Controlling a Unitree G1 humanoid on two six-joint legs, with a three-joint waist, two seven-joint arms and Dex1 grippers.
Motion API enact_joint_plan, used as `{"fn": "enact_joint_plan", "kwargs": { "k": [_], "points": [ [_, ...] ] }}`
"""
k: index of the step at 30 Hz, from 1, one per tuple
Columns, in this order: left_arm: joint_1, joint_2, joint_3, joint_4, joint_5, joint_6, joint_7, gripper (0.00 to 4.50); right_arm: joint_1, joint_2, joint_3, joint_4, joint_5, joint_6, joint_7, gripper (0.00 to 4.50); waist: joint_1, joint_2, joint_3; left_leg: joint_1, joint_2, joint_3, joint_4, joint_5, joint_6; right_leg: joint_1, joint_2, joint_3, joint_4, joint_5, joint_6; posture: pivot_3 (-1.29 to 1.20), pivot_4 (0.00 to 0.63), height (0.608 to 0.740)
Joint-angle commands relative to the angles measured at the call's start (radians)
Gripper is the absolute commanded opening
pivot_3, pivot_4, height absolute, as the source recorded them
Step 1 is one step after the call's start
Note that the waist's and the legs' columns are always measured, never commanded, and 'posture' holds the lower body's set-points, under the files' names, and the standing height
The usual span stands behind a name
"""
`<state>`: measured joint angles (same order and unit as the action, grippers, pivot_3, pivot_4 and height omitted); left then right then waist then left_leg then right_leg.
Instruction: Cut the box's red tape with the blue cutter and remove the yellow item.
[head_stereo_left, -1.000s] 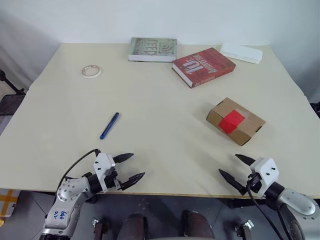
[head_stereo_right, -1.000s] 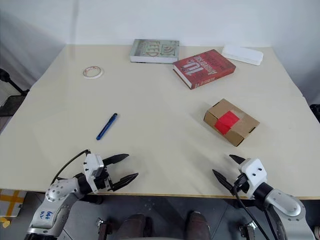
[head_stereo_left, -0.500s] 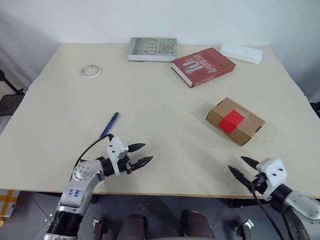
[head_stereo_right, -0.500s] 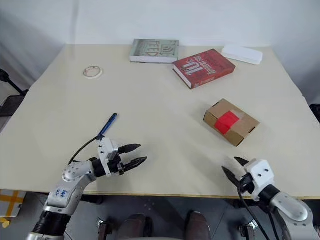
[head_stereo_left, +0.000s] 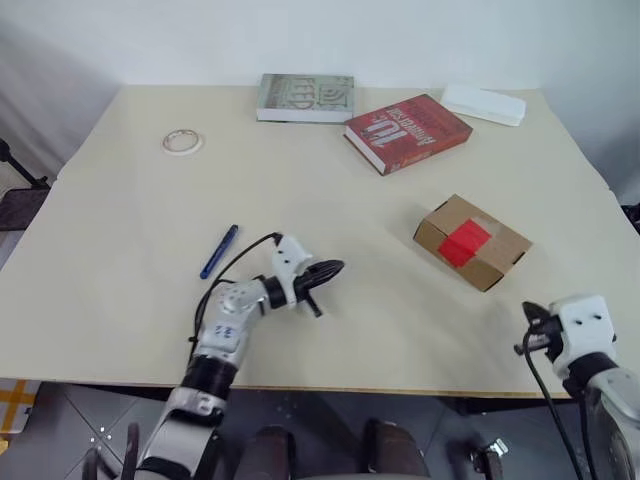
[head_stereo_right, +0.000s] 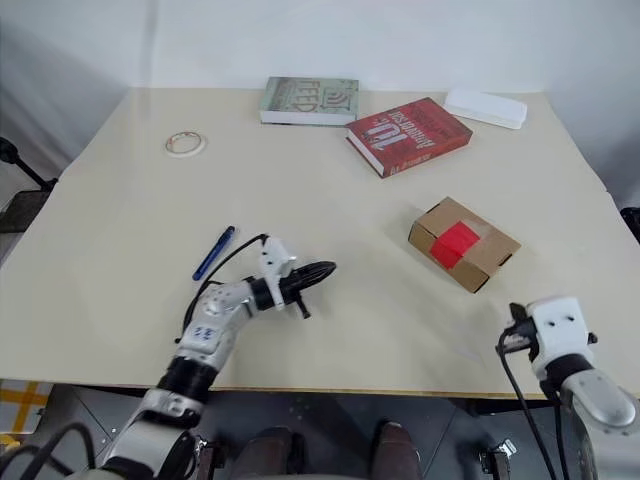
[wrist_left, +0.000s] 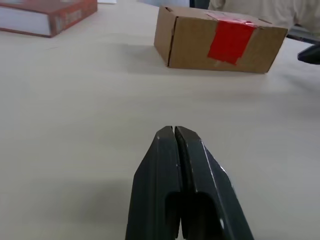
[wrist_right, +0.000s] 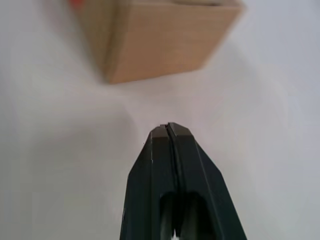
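The left claw (head_stereo_left: 332, 270) is closed with nothing between its black fingers (wrist_left: 176, 165), which press flat together in the left wrist view. It hangs just over the middle of the desk (head_stereo_left: 330, 210), pointing toward three o'clock, at the box (head_stereo_left: 471, 242). At nine o'clock from that claw, just beyond its white wrist, the blue cutter (head_stereo_left: 219, 251) lies flat on the desk, untouched, slanting from seven o'clock up to one o'clock.

The right claw (wrist_right: 170, 131) is closed as well and empty, its two fingers meeting in a thin seam in the right wrist view. Its white wrist sits at the near right edge of the desk, at about five o'clock from the box and apart from it.

The box rests on the right half of the desk, turned at an angle, flaps closed. The red tape (head_stereo_left: 463, 242) runs across the top seam and down the side that faces the left claw (wrist_left: 230, 41). The box being shut, the yellow item cannot be seen.

At twelve o'clock from the left claw, along the far edge, lies a grey-green book (head_stereo_left: 305, 98); a red book (head_stereo_left: 407, 132) lies at about one o'clock, with a flat white case (head_stereo_left: 483, 105) past it in the far right corner. A pale tape roll (head_stereo_left: 183, 142) lies at about eleven o'clock, well apart from everything else.
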<state>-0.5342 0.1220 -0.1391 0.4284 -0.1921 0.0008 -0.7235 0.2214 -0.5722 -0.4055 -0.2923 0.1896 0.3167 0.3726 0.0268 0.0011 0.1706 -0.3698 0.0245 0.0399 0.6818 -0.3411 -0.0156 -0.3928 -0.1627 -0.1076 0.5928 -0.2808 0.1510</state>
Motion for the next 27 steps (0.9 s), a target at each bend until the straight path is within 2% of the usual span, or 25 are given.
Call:
{"fn": "enact_joint_plan", "kwargs": {
  "k": [1, 6, 10, 13, 16, 20, 23, 27],
  "points": [
    [-0.063, -0.073, -0.032, 0.1, 0.03, -0.077, 0.0, 0.03, -0.116, -0.035, -0.018, 0.102, -0.047, 0.003, -0.056, 0.0, -0.001, 0.0, 0.0, 0.0, 0.0, 0.0, 0.0, 0.0, 0.0, 0.0, 0.0, 0.0, 0.0, 0.0, 0.0, 0.0, 0.15, 0.74],
    [-0.132, -0.171, -0.051, 0.191, 0.043, -0.115, -0.011, 0.03, -0.357, -0.111, 0.028, 0.33, -0.109, 0.008, -0.078, 0.0, -0.003, 0.0, 0.0, 0.0, 0.0, 0.002, 0.0, 0.0, 0.0, -0.001, 0.0, 0.0, -0.001, 0.0, 0.001, 0.0, 0.15, 0.74],
    [-0.163, -0.216, -0.059, 0.223, 0.05, -0.121, -0.009, 0.03, -0.597, -0.18, 0.116, 0.609, -0.173, -0.069, -0.057, 0.0, -0.007, 0.001, 0.0, 0.0, 0.0, 0.003, 0.0, 0.0, 0.0, -0.001, 0.0, 0.0, -0.001, 0.001, 0.001, 0.0, 0.15, 0.74],
    [-0.18, -0.24, -0.07, 0.234, 0.059, -0.11, -0.009, 0.03, -0.774, -0.169, 0.162, 0.782, -0.164, -0.142, -0.004, 0.0, -0.007, 0.001, 0.0, 0.0, 0.0, 0.003, 0.0, 0.0, 0.001, -0.001, 0.0, 0.001, -0.001, 0.001, 0.001, 0.0, 0.15, 0.74],
    [-0.194, -0.254, -0.061, 0.251, 0.062, -0.122, 0.007, 0.03, -0.864, -0.157, 0.211, 0.866, -0.161, -0.168, 0.07, 0.0, -0.007, 0.001, 0.0, 0.0, 0.0, 0.004, -0.001, 0.0, 0.001, -0.002, 0.0, 0.0, -0.001, 0.001, 0.002, 0.0, 0.15, 0.74],
    [-0.228, -0.258, -0.032, 0.279, 0.059, -0.127, 0.052, 0.03, -0.857, -0.194, 0.338, 0.729, -0.149, 0.021, 0.295, 0.0, -0.001, 0.001, 0.0, -0.001, 0.0, 0.003, -0.001, 0.0, 0.001, -0.002, 0.0, 0.0, -0.002, 0.002, 0.004, 0.0, 0.15, 0.74],
    [-0.254, -0.254, -0.017, 0.309, 0.066, -0.146, 0.08, 0.03, -0.762, -0.199, 0.33, 0.5, -0.07, 0.144, 0.377, 0.0, 0.002, 0.001, 0.0, -0.003, 0.0, 0.003, -0.001, 0.0, 0.001, -0.002, 0.0, -0.001, -0.003, 0.003, 0.005, 0.0, 0.15, 0.74],
    [-0.281, -0.258, -0.001, 0.345, 0.07, -0.162, 0.103, 0.03, -0.682, -0.208, 0.328, 0.307, -0.023, 0.287, 0.409, 0.0, 0.001, 0.001, 0.0, -0.004, 0.0, 0.002, 0.0, 0.0, 0.001, -0.002, 0.0, -0.002, -0.004, 0.003, 0.005, 0.0, 0.15, 0.74]
  ]
}}
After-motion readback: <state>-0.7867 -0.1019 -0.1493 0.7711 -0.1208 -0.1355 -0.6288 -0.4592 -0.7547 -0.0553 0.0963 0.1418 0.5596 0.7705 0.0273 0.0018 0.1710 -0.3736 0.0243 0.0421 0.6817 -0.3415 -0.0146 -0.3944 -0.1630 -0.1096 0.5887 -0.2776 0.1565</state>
